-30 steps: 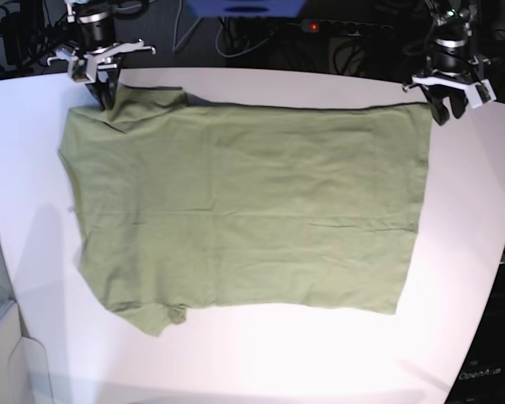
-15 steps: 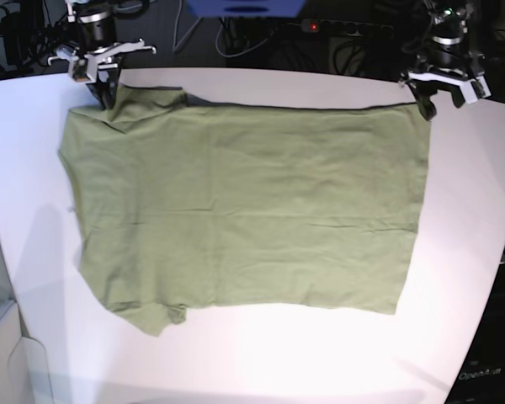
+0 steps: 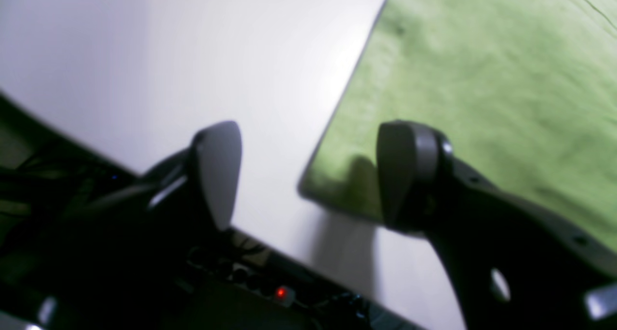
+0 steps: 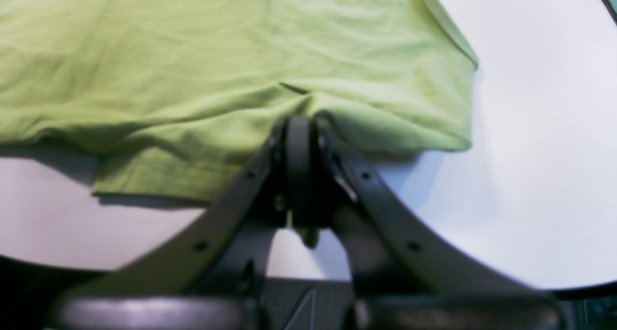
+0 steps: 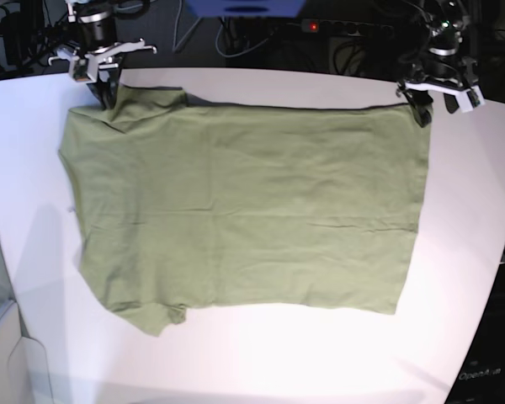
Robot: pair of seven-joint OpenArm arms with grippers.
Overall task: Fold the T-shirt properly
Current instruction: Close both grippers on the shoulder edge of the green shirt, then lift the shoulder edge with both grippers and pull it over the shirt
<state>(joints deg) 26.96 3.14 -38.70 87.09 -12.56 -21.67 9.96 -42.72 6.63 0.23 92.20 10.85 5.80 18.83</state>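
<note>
Across the white table point(image 5: 261, 362) the green T-shirt point(image 5: 244, 210) lies spread flat, its long axis running side to side in the base view, sleeves toward the right arm's end; at the far sleeve corner the right gripper point(image 4: 300, 127) is pinched shut on the fabric, the cloth puckering into its jaws; at the opposite far corner the left gripper point(image 3: 308, 176) hangs with jaws spread wide, holding nothing, the hem corner point(image 3: 328, 185) lying between its fingers and just below; judged from this, the left arm is nearer that loose corner.
</note>
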